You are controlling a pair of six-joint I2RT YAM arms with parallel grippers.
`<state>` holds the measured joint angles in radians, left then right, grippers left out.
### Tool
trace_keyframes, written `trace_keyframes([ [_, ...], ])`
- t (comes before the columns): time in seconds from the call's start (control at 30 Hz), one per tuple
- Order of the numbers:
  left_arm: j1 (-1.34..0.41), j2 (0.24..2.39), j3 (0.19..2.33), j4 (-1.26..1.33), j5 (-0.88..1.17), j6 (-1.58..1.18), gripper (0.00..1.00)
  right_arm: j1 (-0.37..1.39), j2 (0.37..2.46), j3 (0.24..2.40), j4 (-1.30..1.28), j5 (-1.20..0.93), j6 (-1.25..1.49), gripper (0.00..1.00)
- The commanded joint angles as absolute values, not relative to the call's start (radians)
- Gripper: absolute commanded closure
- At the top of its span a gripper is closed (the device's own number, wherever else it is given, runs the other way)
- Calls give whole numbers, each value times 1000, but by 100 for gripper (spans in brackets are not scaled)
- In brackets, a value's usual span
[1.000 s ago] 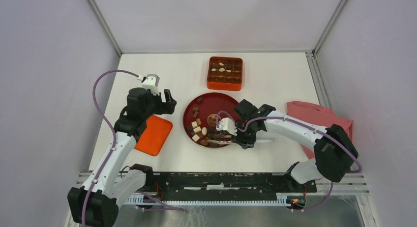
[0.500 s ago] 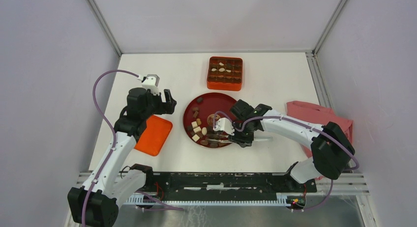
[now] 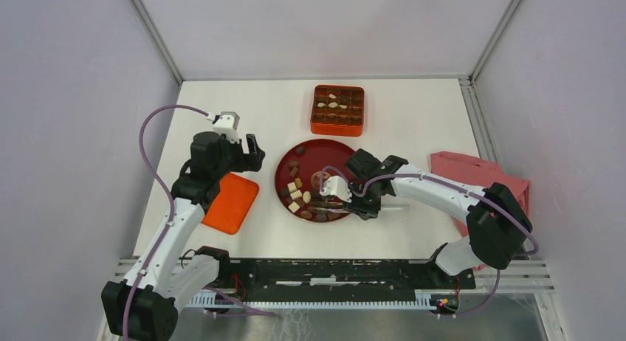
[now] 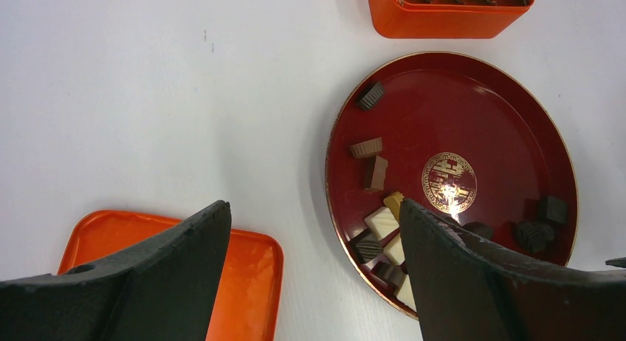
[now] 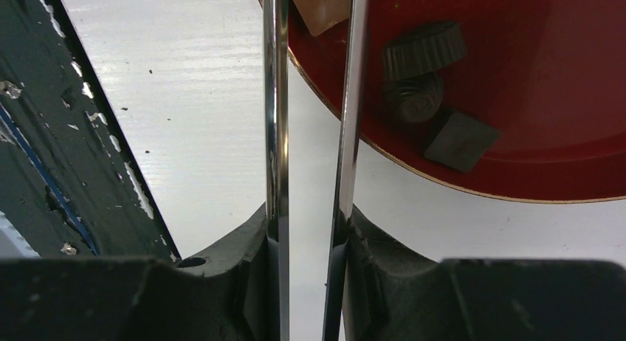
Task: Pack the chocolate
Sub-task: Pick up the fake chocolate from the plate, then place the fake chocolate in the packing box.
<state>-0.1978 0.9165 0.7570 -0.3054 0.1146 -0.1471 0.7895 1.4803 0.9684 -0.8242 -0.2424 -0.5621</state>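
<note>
Red plate (image 3: pixel 334 152) at the table (image 3: pixel 413 112) middle carries most of the chocolate (image 3: pixel 294 196): cream, light brown and dark pieces bunched along its left and near rim, plus a few dark ones at the near right rim. More pieces sit in compartments of the orange box (image 3: pixel 336 127), which is near the far edge, just beyond the plate and apart from it. An orange lid (image 3: pixel 230 202) lies flat near the left edge. A pink cloth (image 3: pixel 472 171) is bunched at the right edge.

Right gripper (image 5: pixel 308 226) is low over the plate's near right rim, with its fingers clamped on metal tweezers (image 5: pixel 275 97). The two chrome arms stand parallel with a narrow gap and reach left across the near rim. A light brown piece (image 5: pixel 321 7) shows between the arms at the top of the right wrist view; can't tell if it is pinched. Three dark pieces lie just right of the arms, inside the rim.

Left gripper (image 3: pixel 255 153) hangs above bare table between the lid and the plate. Its fingers (image 4: pixel 170 271) are spread wide, holding nothing.
</note>
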Motion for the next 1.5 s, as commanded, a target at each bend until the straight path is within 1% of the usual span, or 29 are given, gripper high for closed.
trace_keyframes([
  [0.0,-193,909,758,-290,117,-91,11,762,1456,1024,-811,-290,-554,100],
  [0.3,-194,905,758,-290,118,-91,11,659,1434,1034,-826,-429,-574,100],
  [0.47,-192,904,759,-291,120,-92,11,550,1430,1086,-838,-501,-602,100],
  [0.6,-193,901,757,-290,119,-91,11,426,1462,1177,-817,-536,-609,100],
  [0.83,-194,897,756,-291,118,-93,11,261,1616,1375,-766,-590,-571,100],
  [0.9,-193,897,756,-291,118,-93,11,219,1675,1437,-730,-573,-531,100],
  [1.1,-193,896,756,-291,119,-91,11,104,1876,1630,-732,-509,-482,100],
  [1.27,-194,899,758,-289,122,-91,11,67,1991,1737,-760,-453,-487,100],
  [1.47,-193,903,758,-291,121,-90,11,63,2056,1787,-769,-442,-493,96],
])
